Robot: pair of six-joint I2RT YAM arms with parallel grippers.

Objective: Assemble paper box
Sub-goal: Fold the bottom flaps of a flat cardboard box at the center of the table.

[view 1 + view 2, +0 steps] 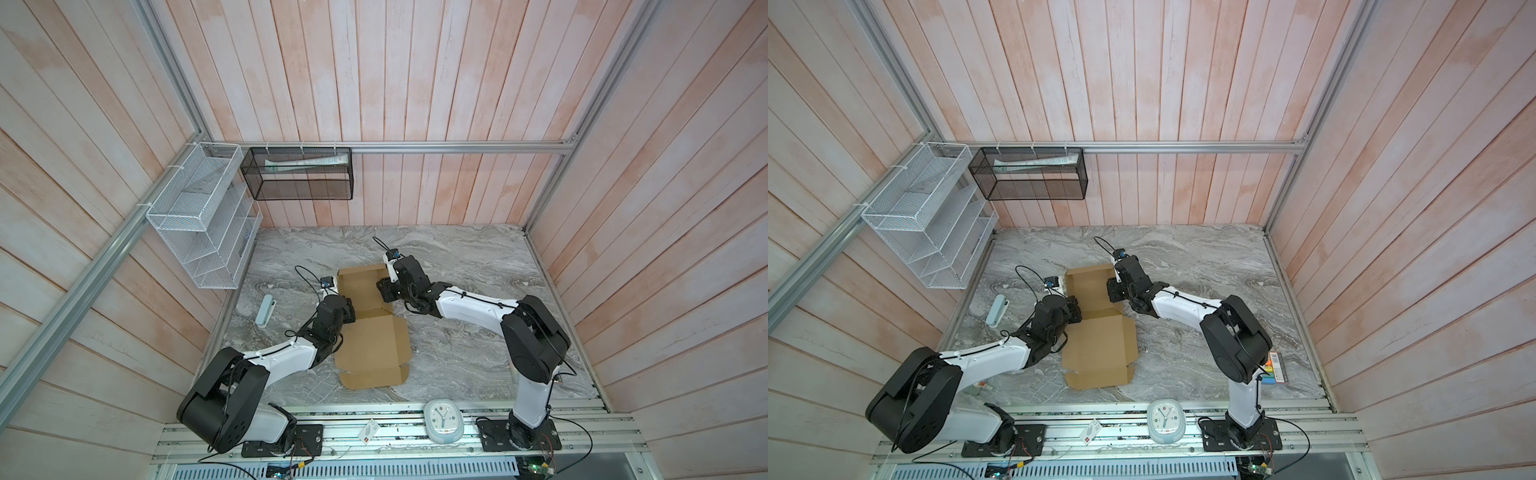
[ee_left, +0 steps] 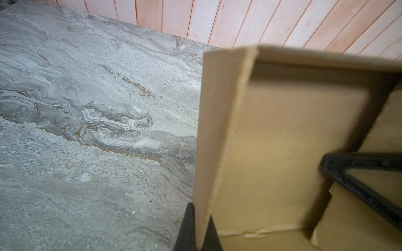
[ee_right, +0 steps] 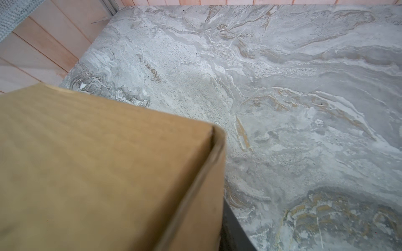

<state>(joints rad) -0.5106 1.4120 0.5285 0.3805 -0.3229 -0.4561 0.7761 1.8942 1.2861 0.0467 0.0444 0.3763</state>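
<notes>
Robot cell, mid-assembly: a plain brown corrugated cardboard paper box (image 1: 371, 345) lies half-formed at the middle of the grey marble-patterned counter (image 1: 465, 266), between the white-and-black left arm (image 1: 286, 353) and right arm (image 1: 469, 305), as seen in both top views. Its far half stands as a shallow tray with raised walls. The near half, a lid panel with side tabs and a front flap, lies flat on the counter toward the arm bases.

The left claw (image 2: 199, 230), seen from the left wrist camera, is pressed together on the tray's left wall, its two black fingers (image 2: 187, 228) pinching the upright cardboard edge from either side. The right claw (image 1: 384, 287) sits at the tray's opposite wall. The right wrist view shows one dark finger (image 3: 233, 228) on the outer side of that wall near the box corner. The rest is hidden behind cardboard, so whether it grips cannot be told. A black triangular frame (image 2: 359, 184) shows inside the tray in the left wrist view.

Left of the box and apart from it, a pale blue-grey oblong stapler-like tool (image 1: 266, 311) rests on the counter. A pale blue rounded analog clock (image 1: 442, 420) lies on the aluminium rail (image 1: 590, 434) in front of the counter, between the arm bases. A white wire-mesh tiered rack (image 1: 199, 216) and a black mesh basket (image 1: 299, 174) holding papers hang on the pink plank walls (image 1: 415, 83).
</notes>
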